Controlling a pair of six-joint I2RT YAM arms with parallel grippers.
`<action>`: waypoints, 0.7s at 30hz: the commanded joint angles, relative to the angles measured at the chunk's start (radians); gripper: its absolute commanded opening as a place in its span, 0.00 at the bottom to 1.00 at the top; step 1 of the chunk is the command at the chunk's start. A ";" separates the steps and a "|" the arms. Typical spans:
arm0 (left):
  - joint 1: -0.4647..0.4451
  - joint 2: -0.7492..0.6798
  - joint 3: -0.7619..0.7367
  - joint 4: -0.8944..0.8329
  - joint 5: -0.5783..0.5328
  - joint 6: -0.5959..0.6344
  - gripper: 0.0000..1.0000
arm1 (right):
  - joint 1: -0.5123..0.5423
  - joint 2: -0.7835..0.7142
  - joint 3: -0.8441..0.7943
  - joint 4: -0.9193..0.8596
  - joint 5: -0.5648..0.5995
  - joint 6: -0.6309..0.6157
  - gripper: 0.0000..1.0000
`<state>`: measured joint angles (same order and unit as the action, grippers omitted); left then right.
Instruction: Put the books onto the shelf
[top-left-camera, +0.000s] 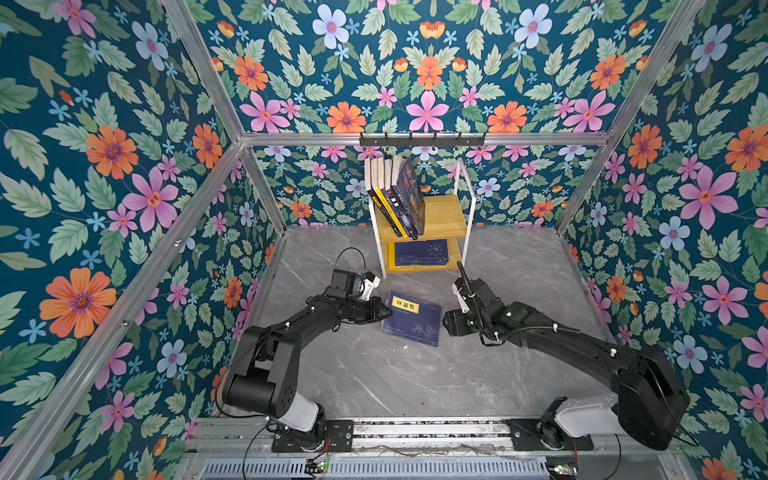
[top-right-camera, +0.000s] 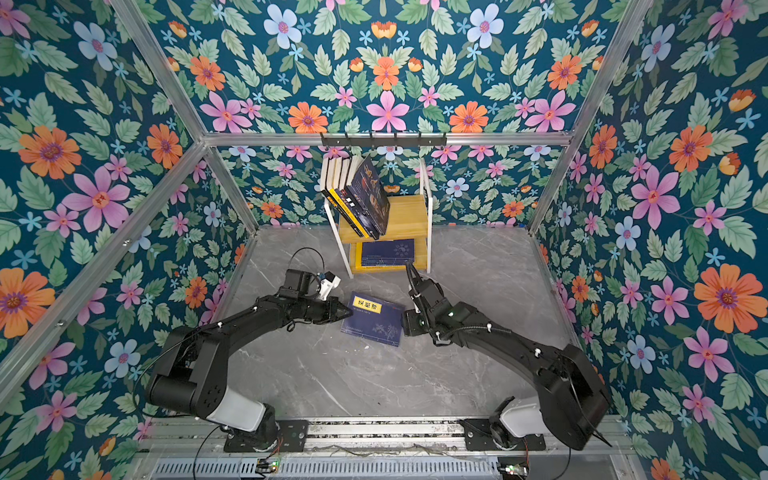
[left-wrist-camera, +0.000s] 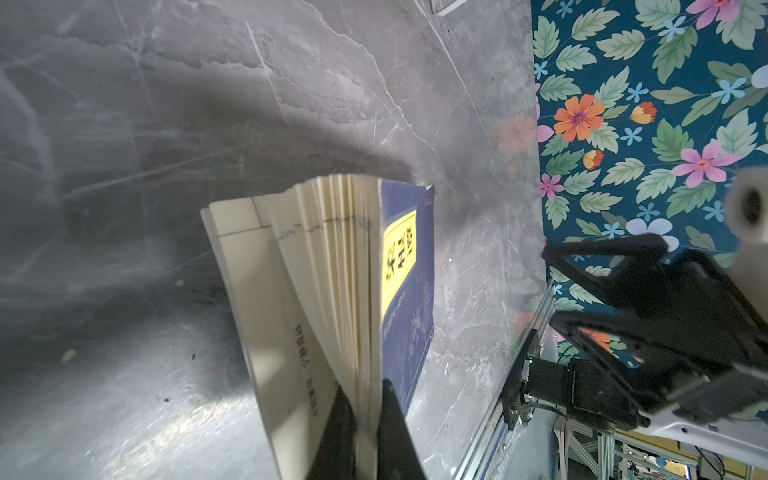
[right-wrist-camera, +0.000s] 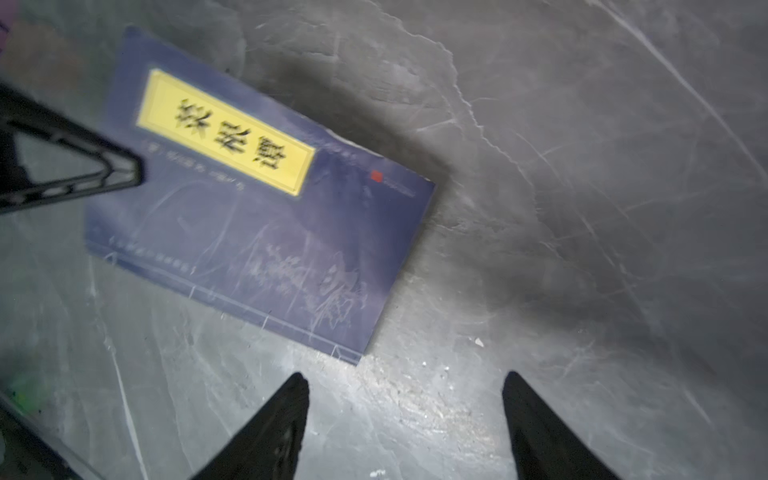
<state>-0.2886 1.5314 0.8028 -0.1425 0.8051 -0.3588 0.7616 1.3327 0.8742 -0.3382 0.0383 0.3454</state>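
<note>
Your left gripper (left-wrist-camera: 365, 388) is pinched tight on the cover and a few leaves of the navy book (top-left-camera: 413, 320), fanning apart on the table (top-left-camera: 374, 374) in front of the shelf (top-left-camera: 444, 216), so bring your empty, wide-spread right gripper (right-wrist-camera: 406, 376) onto its far edge and gather every page.

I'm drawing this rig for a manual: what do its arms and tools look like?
The left arm and right arm are matte black with white bases. The left tool and right tool are black, pointed, with triangular cut-outs. A ribbed black cable runs along the right arm; green lights dot its wrist.
</note>
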 joint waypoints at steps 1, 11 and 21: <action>0.001 0.008 0.011 0.012 0.018 0.003 0.00 | 0.091 -0.032 -0.034 0.119 0.137 -0.215 0.74; 0.000 0.027 0.032 -0.008 0.009 0.003 0.00 | 0.261 0.150 0.013 0.243 0.257 -0.436 0.75; 0.001 0.022 0.036 -0.006 0.015 0.004 0.00 | 0.323 0.405 0.087 0.360 0.356 -0.541 0.77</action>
<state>-0.2882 1.5589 0.8345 -0.1543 0.8055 -0.3592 1.0824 1.7073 0.9482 -0.0360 0.3328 -0.1440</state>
